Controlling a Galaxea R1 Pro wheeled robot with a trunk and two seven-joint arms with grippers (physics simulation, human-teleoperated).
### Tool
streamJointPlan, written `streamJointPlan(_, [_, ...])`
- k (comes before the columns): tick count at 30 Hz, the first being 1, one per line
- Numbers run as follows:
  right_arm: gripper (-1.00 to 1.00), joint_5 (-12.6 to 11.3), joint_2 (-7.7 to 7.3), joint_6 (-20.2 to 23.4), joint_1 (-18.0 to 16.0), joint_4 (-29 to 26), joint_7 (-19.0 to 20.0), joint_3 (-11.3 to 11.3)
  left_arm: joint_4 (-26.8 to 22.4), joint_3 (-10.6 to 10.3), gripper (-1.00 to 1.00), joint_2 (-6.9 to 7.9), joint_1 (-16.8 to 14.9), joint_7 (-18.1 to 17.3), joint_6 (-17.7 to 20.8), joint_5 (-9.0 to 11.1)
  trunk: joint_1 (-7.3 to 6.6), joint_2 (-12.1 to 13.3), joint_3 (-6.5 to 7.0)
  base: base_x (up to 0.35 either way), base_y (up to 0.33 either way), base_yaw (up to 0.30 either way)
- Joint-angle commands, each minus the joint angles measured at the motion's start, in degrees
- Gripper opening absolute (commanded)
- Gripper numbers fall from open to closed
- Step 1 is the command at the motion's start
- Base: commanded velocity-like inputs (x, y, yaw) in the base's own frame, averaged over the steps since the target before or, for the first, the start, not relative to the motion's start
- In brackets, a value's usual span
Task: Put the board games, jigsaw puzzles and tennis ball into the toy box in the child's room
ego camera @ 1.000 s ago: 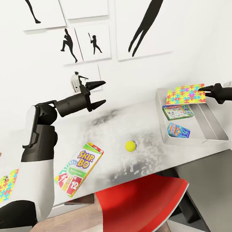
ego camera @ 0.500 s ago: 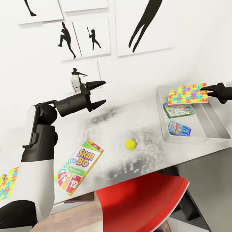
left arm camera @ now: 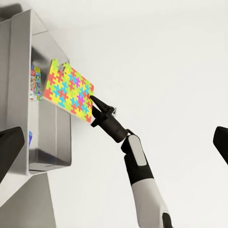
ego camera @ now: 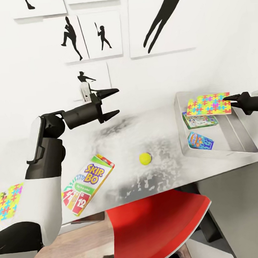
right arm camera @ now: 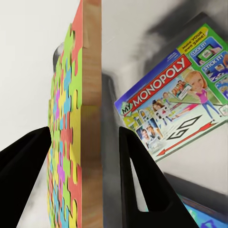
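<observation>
My right end effector still grasps the jigsaw puzzle, barely shifted over the toy box; left end effector hovers released.

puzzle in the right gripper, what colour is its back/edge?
Plain wood-brown on the edge of the jigsaw puzzle, multicoloured pieces on its face. Right wrist view shows it best, between the right gripper's fingers.

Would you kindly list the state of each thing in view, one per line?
Held puzzle: gripped at its edge by the right claw, above the toy box.
Second puzzle: flat beside the left arm.
Toy box: open, holding two games.
Monopoly game: flat in the box.
Blue game: flat in the box.
Skip-Bo game: flat on the table.
Tennis ball: resting on the table.
Left claw: open, empty.
</observation>
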Motion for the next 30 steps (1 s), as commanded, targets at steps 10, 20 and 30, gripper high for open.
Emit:
streamJointPlan(10, [-1.0, 0.0, -0.08, 0.0, -0.1, 0.0, 0.5, 0.5, 0.1, 0.0, 1.0, -0.27, -0.4, 0.7, 0.1, 0.5, 0.03, -0.1, -1.02, 0.0, 0.0, 0.0])
streamJointPlan(20, [-1.0, 0.0, -0.13, 0.0, -0.1, 0.0, 0.5, 0.4, 0.3, -0.1, 1.0, -0.35, -0.7, 0.7, 0.1, 0.5, 0.03, -0.1, -1.95, 0.0, 0.0, 0.0])
streamJointPlan(30, [-1.0, 0.0, -0.16, 0.0, -0.1, 0.0, 0.5, 0.4, 0.5, -0.1, 1.0, -0.4, -0.8, 0.7, 0.0, 0.4, 0.03, -0.1, -2.88, 0.0, 0.0, 0.0])
